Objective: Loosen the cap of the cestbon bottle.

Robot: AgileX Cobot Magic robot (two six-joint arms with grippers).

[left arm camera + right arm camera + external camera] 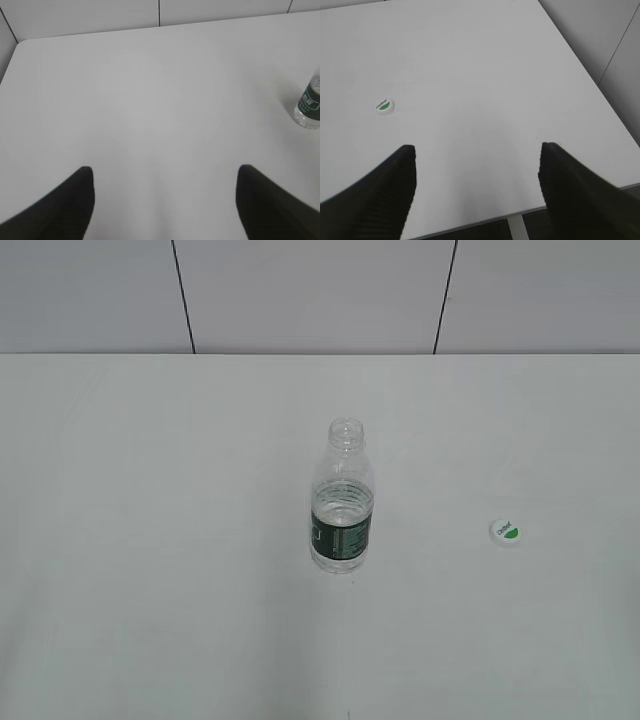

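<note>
With both grippers spread wide, cap (384, 105) well ahead-left of right gripper (477, 170).

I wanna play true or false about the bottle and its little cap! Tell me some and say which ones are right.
1. The cap is screwed onto the bottle. False: it lies on the table, apart from the bottle, to its right in the exterior view.
2. The bottle stands upright. True.
3. The left gripper holds the bottle. False: its fingers are spread with nothing between them.
4. The right gripper is open. True.
5. The cap's top has green on it. True.
</note>
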